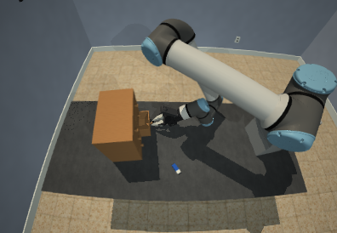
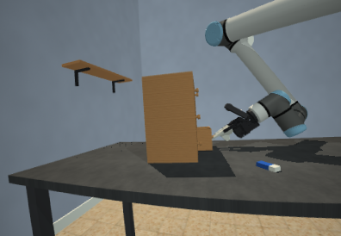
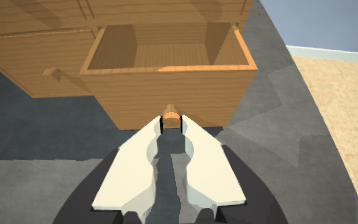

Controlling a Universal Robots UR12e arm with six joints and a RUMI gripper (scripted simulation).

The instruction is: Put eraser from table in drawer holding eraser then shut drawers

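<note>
Item one, nearest you in the wrist view: the claw (image 3: 171,121), its two pale fingers drawn in and pinching the small knob (image 3: 171,111) on the front of the bottom drawer (image 3: 170,95). Item two, at twelve o'clock from the claw: that drawer, pulled partly out of the chest (image 1: 116,125), its long axis running straight away from you, and its visible floor shows bare wood with no eraser in the part you can see; the back of it stays in shadow, so judge it unproven, not ruled out. Item three, at ten o'clock in the wrist view: another knob (image 3: 51,74), with the closed fronts higher on the chest beyond it. Item four, seen from the top camera: the eraser (image 1: 176,168), blue and white, lying flat on the dark surface (image 1: 237,179), well apart from the claw at about five o'clock, its long axis slanting from upper left to lower right. Its blue end points toward the chest. Item five, farthest: a wall shelf (image 2: 95,70), no part of the job. Your coming move likely turns on this: the knob lies dead ahead, the eraser well off to one side, so you would let go and swing wide to reach it.
</note>
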